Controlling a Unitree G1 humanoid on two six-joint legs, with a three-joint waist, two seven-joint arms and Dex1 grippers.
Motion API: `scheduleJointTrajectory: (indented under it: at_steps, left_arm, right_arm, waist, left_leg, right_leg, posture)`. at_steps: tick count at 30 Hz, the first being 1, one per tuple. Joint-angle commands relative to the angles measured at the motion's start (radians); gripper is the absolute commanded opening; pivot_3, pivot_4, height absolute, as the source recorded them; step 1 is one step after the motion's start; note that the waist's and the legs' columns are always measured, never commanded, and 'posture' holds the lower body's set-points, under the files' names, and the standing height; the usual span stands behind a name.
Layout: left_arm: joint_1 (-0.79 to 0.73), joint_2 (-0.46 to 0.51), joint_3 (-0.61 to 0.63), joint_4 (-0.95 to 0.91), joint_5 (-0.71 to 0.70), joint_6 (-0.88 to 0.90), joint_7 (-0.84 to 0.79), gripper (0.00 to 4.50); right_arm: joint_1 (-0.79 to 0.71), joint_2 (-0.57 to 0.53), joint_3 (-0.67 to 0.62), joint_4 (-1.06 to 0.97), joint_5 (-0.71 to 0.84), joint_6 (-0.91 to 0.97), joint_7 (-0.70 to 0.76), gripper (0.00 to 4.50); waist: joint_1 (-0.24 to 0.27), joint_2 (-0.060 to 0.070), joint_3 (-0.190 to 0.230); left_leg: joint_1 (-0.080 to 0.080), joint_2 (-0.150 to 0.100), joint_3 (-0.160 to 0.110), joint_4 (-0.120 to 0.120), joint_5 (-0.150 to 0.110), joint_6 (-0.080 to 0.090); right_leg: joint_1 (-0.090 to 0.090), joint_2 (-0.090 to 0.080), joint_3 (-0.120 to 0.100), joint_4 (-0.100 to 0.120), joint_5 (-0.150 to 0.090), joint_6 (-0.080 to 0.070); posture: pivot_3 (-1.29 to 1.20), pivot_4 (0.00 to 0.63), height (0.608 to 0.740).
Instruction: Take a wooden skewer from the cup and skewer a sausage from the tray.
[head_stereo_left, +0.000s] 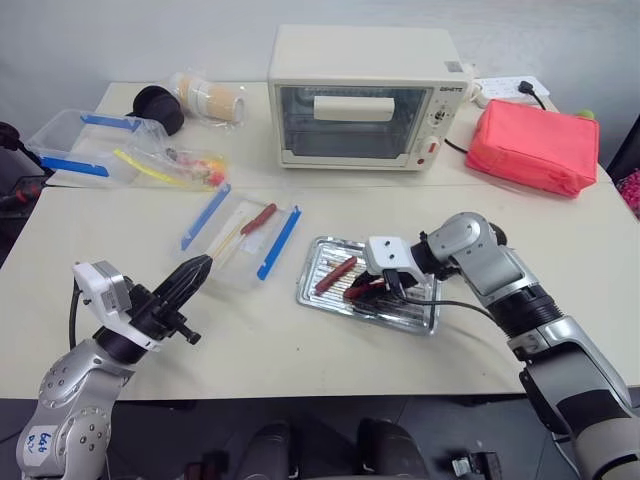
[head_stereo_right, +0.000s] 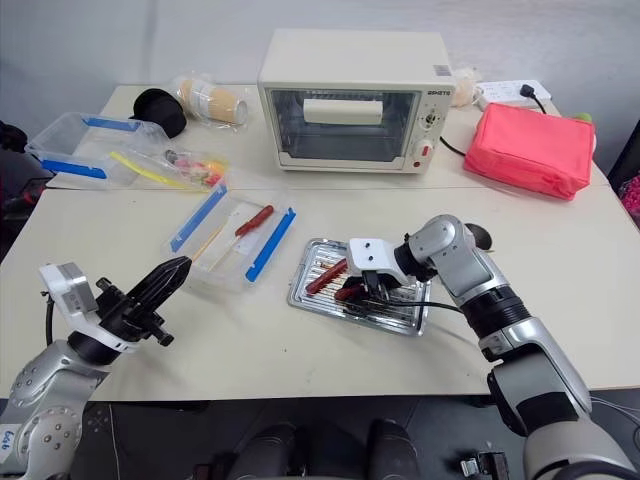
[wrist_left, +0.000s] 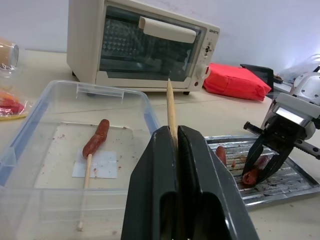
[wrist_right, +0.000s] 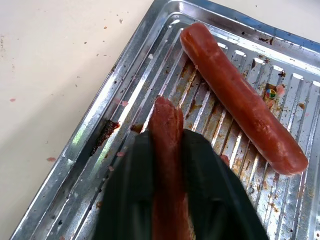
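Observation:
A thin pale wooden skewer (wrist_left: 171, 107) stands up from between the fingers of my left gripper (wrist_left: 175, 134), which is shut on it and hovers over the table's front left (head_stereo_left: 198, 268). My right gripper (head_stereo_left: 380, 289) reaches down into the silver tray (head_stereo_left: 304, 288) and is closing on a reddish-brown sausage (wrist_right: 166, 120). That sausage lies on the tray's ribbed floor (wrist_right: 100, 135). A second sausage (wrist_right: 240, 100) lies loose beside it, to the left in the head views (head_stereo_left: 335, 273). The cup is at the back left.
A clear blue-edged container (head_stereo_left: 215, 215) between my arms holds a skewered sausage (head_stereo_left: 258, 218). A cream toaster oven (head_stereo_left: 362, 95) stands at the back, with a red pouch (head_stereo_left: 535, 145) to its right. Zip bags (head_stereo_left: 90, 145) and a black round container (head_stereo_left: 158, 105) sit at the back left.

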Motion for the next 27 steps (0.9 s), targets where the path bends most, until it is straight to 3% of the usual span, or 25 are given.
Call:
scheduleJointTrajectory:
  at_steps: [1,9,21,27]
  left_arm:
    - [-0.004,0.008,-0.001,-0.032,0.007,-0.019,-0.002,0.00]
    - [-0.022,0.034,-0.027,-0.017,0.029,-0.019,-0.041,0.00]
    - [-0.020,0.243,-0.217,-0.021,0.158,-0.035,-0.324,0.00]
    - [-0.091,0.245,-0.279,0.011,0.176,-0.033,-0.361,0.00]
  right_arm:
    - [-0.012,0.001,-0.019,-0.006,0.000,0.000,-0.001,0.37]
    - [-0.005,-0.007,-0.030,-0.024,0.018,0.003,0.010,0.37]
    - [0.027,-0.066,-0.083,-0.278,0.169,0.002,0.128,0.37]
    - [0.010,-0.070,-0.063,-0.339,0.168,0.036,0.113,0.37]
  waist:
    - [0.000,0.000,0.000]
    - [0.000,0.000,0.000]
    - [0.001,0.000,0.000]
    - [0.002,0.000,0.000]
  left_leg:
    - [0.000,0.000,0.000,0.000,0.000,0.000]
    - [0.000,0.000,0.000,0.000,0.000,0.000]
    - [-0.001,0.000,0.000,-0.001,0.000,-0.001]
    - [-0.001,0.000,0.000,-0.001,0.000,-0.001]
  right_leg:
    - [0.000,0.000,0.000,0.000,0.000,0.000]
    - [0.000,0.000,0.000,0.000,0.000,0.000]
    - [-0.001,0.000,0.000,-0.001,0.000,0.000]
    - [-0.002,-0.001,0.000,0.000,0.000,0.000]
  posture:
    - [0.00,0.150,0.740]
    - [0.00,0.150,0.740]
    - [0.00,0.150,0.740]
    - [0.00,0.150,0.740]
